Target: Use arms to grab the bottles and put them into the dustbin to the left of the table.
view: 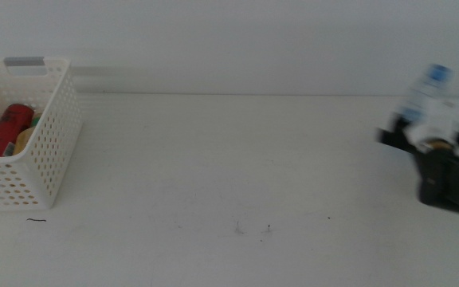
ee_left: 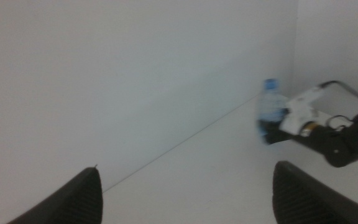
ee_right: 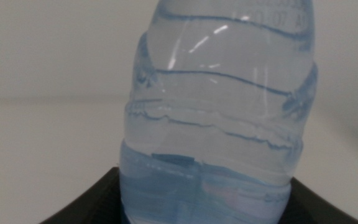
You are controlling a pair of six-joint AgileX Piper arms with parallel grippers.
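Observation:
At the table's far right, my right gripper [view: 409, 123] is shut on the small clear water bottle [view: 430, 86], whose blue cap points up; the arm there looks blurred. The right wrist view is filled by this bottle [ee_right: 219, 106], pinched low down between the dark jaws of the right gripper [ee_right: 204, 208]. The left gripper [ee_left: 188, 193] is open with nothing between its jaws; its view looks across the table [ee_left: 229, 174] at the water bottle [ee_left: 270, 112] and the right arm [ee_left: 331, 127]. The white dustbin [view: 42, 159] at the left holds the red can [view: 6, 129] and the yellowish tea bottle [view: 26, 137].
The white table [view: 237, 159] stretches between the dustbin and the right arm, with only small dark specks [view: 265, 229] near the front. A pale wall stands behind the table. The left arm is out of the middle view.

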